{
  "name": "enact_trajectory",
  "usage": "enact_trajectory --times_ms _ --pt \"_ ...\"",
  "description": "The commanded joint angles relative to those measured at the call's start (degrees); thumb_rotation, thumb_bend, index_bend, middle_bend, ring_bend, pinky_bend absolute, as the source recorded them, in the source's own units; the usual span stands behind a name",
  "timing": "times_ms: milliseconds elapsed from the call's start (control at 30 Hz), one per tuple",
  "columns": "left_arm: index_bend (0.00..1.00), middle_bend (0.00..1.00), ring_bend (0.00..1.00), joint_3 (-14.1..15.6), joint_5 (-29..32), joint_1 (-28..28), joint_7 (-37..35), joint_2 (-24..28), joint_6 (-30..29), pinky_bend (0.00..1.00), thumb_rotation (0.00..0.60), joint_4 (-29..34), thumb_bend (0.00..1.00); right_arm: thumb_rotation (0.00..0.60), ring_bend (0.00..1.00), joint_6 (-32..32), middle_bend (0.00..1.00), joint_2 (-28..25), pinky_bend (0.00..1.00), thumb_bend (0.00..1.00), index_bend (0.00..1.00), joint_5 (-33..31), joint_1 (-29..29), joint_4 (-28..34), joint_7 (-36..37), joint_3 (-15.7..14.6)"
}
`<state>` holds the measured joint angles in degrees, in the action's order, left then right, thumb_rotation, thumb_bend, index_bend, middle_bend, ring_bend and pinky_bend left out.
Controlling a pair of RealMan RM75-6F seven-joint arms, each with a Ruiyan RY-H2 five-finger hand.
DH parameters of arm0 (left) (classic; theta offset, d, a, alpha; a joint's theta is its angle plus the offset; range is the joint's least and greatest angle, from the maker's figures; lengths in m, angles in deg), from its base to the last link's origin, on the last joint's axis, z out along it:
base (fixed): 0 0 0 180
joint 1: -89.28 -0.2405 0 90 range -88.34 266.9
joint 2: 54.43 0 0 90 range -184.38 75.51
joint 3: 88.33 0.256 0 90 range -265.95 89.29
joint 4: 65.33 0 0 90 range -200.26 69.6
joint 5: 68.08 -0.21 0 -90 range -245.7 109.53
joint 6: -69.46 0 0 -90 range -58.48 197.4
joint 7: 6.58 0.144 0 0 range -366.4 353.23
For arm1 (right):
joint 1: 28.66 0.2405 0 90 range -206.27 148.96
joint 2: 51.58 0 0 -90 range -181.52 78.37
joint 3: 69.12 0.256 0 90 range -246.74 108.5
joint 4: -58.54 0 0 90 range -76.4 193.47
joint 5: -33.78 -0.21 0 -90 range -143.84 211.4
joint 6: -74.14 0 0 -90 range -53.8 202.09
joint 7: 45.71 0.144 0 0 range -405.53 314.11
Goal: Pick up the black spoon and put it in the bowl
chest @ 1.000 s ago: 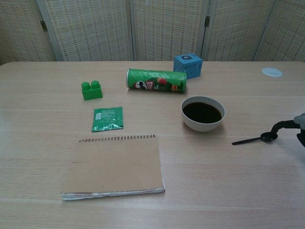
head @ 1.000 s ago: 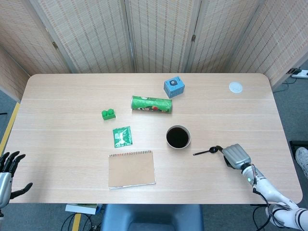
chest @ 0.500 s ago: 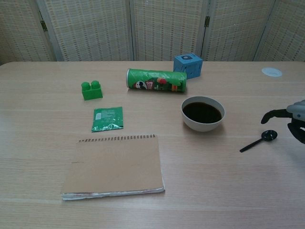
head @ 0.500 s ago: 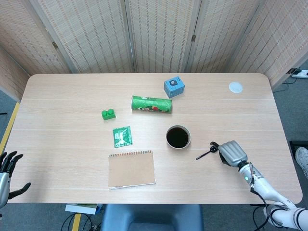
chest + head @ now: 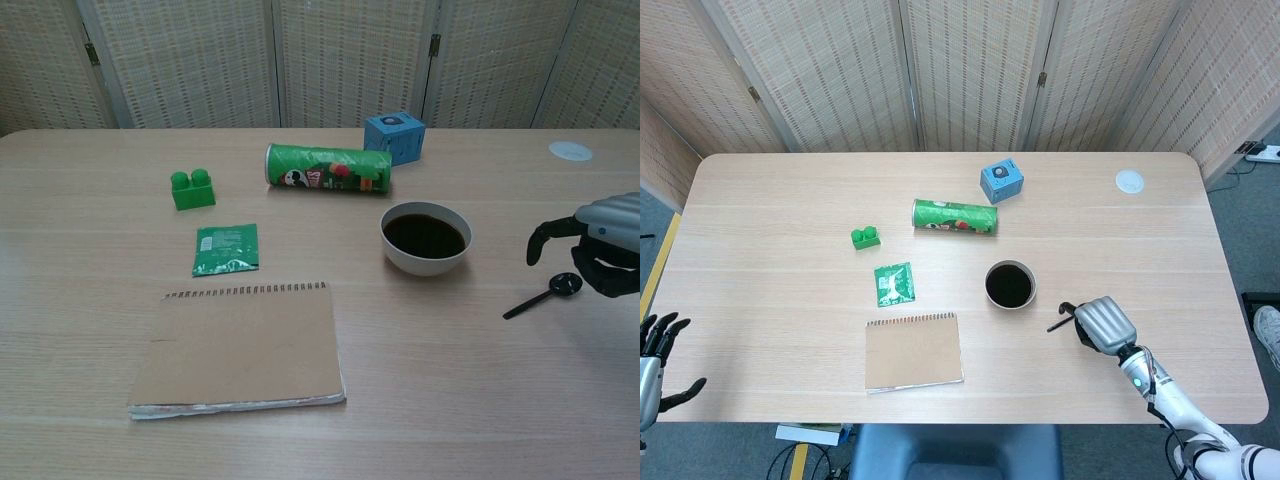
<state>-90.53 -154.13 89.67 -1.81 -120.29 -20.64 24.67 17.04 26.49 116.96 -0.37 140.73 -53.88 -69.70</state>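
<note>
The black spoon [image 5: 535, 301] lies flat on the table to the right of the white bowl [image 5: 425, 262], its round end pointing right. In the head view only the spoon's handle tip [image 5: 1054, 326] shows past my right hand [image 5: 1102, 324]. That right hand [image 5: 598, 243] hovers over the spoon's round end, fingers curled downward and apart, holding nothing. The bowl [image 5: 1032, 296] has a dark inside. My left hand [image 5: 654, 352] hangs off the table's near left corner with its fingers spread.
A green chips can [image 5: 955, 216] lies on its side behind the bowl, with a blue cube [image 5: 1002, 182] beyond it. A green brick [image 5: 867, 236], a green packet [image 5: 894, 284] and a brown notebook [image 5: 913, 351] sit to the left. A white disc [image 5: 1129, 181] is at the far right.
My right hand has moved left toward the bowl and lifted above the spoon. The spoon's handle swung slightly toward the near edge early on, then stayed still.
</note>
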Motion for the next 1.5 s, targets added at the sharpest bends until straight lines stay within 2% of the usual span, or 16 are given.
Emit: enact_trajectory --times_ms 33,167,200,333,400,467,500,567,633,700,900,1133,1500 --pt "0.20 0.15 0.10 0.0 0.1 -0.1 -0.2 -0.1 0.0 0.15 0.600 -0.2 0.17 0.600 0.88 0.3 0.76 0.2 0.96 0.00 0.36 -1.3 -0.1 1.2 -1.2 0.4" --pt "0.20 0.15 0.10 0.1 0.0 -0.1 -0.4 -0.2 -0.1 0.15 0.600 -0.4 0.17 0.589 0.88 -0.2 0.76 0.5 0.96 0.00 0.36 -2.0 -0.6 2.3 -1.7 0.6" --pt "0.20 0.15 0.10 0.1 0.0 -0.2 -0.5 -0.2 -0.1 0.15 0.600 -0.5 0.17 0.563 0.88 -0.2 0.76 0.5 0.96 0.00 0.36 -2.1 -0.6 2.5 -1.7 0.6" --pt "0.20 0.15 0.10 0.1 -0.1 -0.1 -0.6 -0.3 0.0 0.15 0.600 -0.5 0.17 0.394 0.88 -1.2 0.77 0.8 0.96 0.00 0.36 -1.9 -1.1 2.4 -2.0 0.5" --pt "0.20 0.15 0.10 0.1 -0.1 -0.1 -0.6 -0.3 0.0 0.15 0.600 -0.5 0.17 0.328 0.88 -1.6 0.76 0.9 0.96 0.00 0.36 -1.9 -1.3 2.3 -2.1 0.5" --pt "0.20 0.15 0.10 0.1 -0.2 0.0 -0.6 -0.3 0.0 0.15 0.600 -0.5 0.17 0.290 0.88 -2.4 0.76 1.0 0.96 0.00 0.36 -2.1 -1.7 2.2 -2.9 0.7" --pt "0.20 0.15 0.10 0.1 -0.3 0.0 -0.6 -0.3 0.1 0.15 0.600 -0.4 0.17 0.291 0.88 -2.5 0.76 1.0 0.96 0.01 0.36 -2.4 -1.7 2.1 -4.4 0.7" --pt "0.20 0.15 0.10 0.0 -0.3 0.1 -0.5 -0.3 0.1 0.15 0.600 -0.4 0.17 0.364 0.88 -3.0 0.77 1.2 0.96 0.09 0.36 -2.7 -1.7 1.7 -7.2 0.9" --pt "0.20 0.15 0.10 0.0 -0.4 0.2 -0.5 -0.3 0.1 0.15 0.600 -0.4 0.17 0.544 0.89 -3.2 0.79 1.6 0.96 0.16 0.36 -2.6 -1.7 1.3 -8.8 1.0" --pt "0.20 0.15 0.10 0.0 -0.4 0.2 -0.6 -0.3 0.1 0.15 0.600 -0.4 0.17 0.599 0.92 -2.4 0.82 1.6 0.96 0.17 0.36 -2.5 -1.2 1.0 -8.7 0.9" --pt "0.20 0.15 0.10 0.1 -0.3 0.1 -0.6 -0.4 0.1 0.15 0.600 -0.5 0.17 0.600 0.99 0.4 0.88 2.5 0.97 0.19 0.42 -1.6 0.7 -1.6 -9.7 0.6" --pt "0.20 0.15 0.10 0.2 -0.1 -0.2 -1.0 -0.5 0.0 0.15 0.600 -0.7 0.17 0.600 1.00 3.4 0.97 5.1 1.00 0.26 0.48 -2.1 2.4 -4.8 -10.2 0.8" --pt "0.20 0.15 0.10 0.3 0.3 -0.6 -1.6 -0.7 -0.2 0.15 0.600 -1.4 0.17 0.600 1.00 5.0 0.98 7.4 1.00 0.29 0.53 -1.9 3.4 -8.1 -10.4 0.3"
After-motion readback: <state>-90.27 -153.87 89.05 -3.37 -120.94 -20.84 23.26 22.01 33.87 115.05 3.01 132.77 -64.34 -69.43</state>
